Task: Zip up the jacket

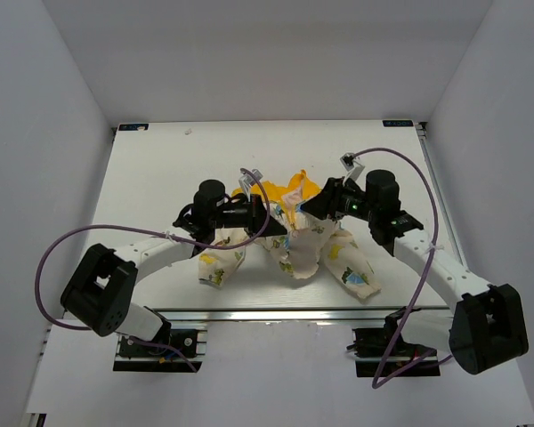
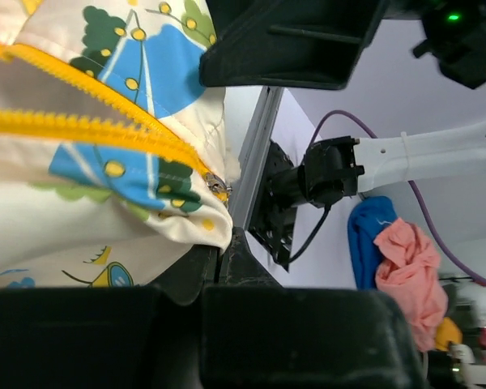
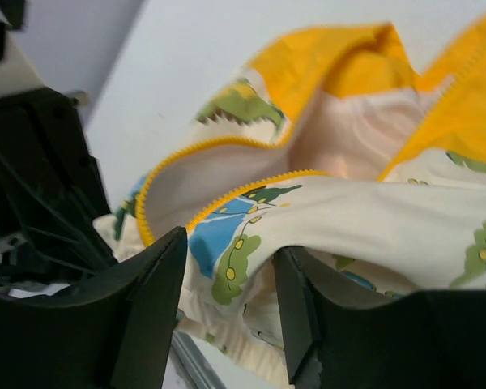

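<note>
- Left gripper (image 2: 224, 247): jaws closed, pinching the lower edge of the jacket (image 2: 105, 203) just beside the zipper slider (image 2: 217, 186).
- Right gripper (image 3: 231, 243): jaws apart, holding nothing. A fold of cream fabric lies just past the gap and is not pinched.
- From above, the two grippers face each other across the garment, left at its 9 o'clock and right at its 3 o'clock.
- Jacket position: bunched mid-tabletop (image 1: 205, 151), nearer the 6 o'clock edge. The yellow hood points to 12 o'clock and the sleeves trail toward 7 and 4 o'clock.
- Step, as judged: zipping has barely begun. The two rows of yellow teeth (image 2: 81, 126) spread apart from the slider, and the front gapes open in the right wrist view.
- Next move: keep your left anchor where it is. Bring the right gripper to the slider's pull, close on it, and draw along the teeth toward 12 o'clock. The pull is small and hard to make out, and the slack fabric will likely need tensioning first.
- Edges: the metal rail (image 1: 294, 311) at 6 o'clock sits near your left grip, so avoid dragging the hem over it.
- Room: there is open tabletop toward 12 o'clock, and the side walls are well apart.
</note>
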You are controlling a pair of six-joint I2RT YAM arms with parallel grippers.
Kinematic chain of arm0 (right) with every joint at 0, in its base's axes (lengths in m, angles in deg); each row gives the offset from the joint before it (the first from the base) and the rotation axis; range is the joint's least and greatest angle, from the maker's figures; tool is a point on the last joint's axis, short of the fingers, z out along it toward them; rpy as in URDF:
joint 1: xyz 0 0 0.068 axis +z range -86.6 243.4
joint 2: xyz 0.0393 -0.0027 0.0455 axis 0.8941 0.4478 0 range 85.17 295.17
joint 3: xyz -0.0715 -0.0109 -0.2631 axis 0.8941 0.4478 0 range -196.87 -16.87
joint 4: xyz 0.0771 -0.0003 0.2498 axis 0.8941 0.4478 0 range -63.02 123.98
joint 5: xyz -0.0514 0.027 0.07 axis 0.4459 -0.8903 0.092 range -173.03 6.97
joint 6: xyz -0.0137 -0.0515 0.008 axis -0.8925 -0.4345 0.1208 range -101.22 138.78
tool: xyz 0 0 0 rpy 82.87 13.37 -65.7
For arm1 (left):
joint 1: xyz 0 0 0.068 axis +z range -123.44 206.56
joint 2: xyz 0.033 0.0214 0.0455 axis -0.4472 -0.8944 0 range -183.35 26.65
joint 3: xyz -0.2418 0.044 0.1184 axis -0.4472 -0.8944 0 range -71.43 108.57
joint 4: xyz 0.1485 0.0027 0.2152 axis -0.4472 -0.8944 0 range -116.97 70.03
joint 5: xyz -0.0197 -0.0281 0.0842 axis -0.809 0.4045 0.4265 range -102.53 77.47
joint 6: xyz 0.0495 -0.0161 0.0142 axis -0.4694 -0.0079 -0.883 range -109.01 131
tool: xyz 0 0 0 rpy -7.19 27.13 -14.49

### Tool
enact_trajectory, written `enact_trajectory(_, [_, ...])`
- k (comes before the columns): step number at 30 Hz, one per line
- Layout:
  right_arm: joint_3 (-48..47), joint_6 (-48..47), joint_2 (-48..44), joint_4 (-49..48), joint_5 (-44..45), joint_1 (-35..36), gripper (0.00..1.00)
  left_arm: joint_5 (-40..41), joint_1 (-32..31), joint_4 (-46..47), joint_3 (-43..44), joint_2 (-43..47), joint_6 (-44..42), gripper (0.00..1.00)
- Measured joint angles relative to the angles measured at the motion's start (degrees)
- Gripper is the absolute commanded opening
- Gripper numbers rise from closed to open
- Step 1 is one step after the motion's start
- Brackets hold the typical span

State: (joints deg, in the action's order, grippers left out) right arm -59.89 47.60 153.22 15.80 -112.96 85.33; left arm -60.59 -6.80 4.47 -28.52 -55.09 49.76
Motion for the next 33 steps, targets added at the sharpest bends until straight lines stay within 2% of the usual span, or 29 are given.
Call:
enact_trajectory(1, [-0.2, -1.27, -0.35, 2.89, 1.31, 0.37, 0.59, -0.09, 0.0, -0.02, -0.42, -0.39, 0.66, 0.0])
enact_trajectory(3, [-1.05, -4.15, -0.92, 8.76, 4.26, 1.4, 0.65, -0.24, -0.02, 0.07, -1.25, -0.63, 1.77, 0.0])
enact_trajectory(4, [-1.84, -5.81, -1.25, 11.89, 7.1, 2.6, 0.8, -0.46, -0.04, 0.13, -1.55, -0.63, 2.25, 0.0])
enact_trajectory(5, [-2.73, -7.26, -1.64, 14.88, 9.55, 3.98, 0.82, -0.5, -0.07, 0.17, -1.84, -0.63, 2.6, 0.0])
enact_trajectory(6, [-3.69, -8.72, -2.23, 17.57, 12.74, 5.9, 0.89, -0.55, -0.09, 0.17, -2.1, -0.63, 2.89, 0.0])
enact_trajectory(10, [-7.19, -13.07, -5.68, 25.29, 24.72, 14.82, 0.89, -0.59, -0.15, 0.07, -2.62, -0.5, 3.8, 0.0])
enact_trajectory(17, [-10.8, -17.79, -10.01, 34.14, 42.99, 24.02, 0.89, -0.59, -0.15, -0.7, -3.19, 0.15, 4.44, 0.0])
enact_trajectory(23, [-11.96, -21.64, -9.81, 40.57, 59.71, 40.65, 0.87, -0.52, -0.15, -2.6, -3.19, 0.72, 5.33, 0.0])
enact_trajectory(28, [-12.0, -22.43, -7.69, 44.33, 70.1, 49.99, 0.82, -0.07, -0.13, -6.49, -2.99, 0.87, 5.51, 0.0])
enact_trajectory(33, [-11.98, -23.26, -4.46, 44.92, 75.54, 53.77, 0.8, 0.31, -0.15, -8.44, -2.99, 0.87, 5.95, 0.0])
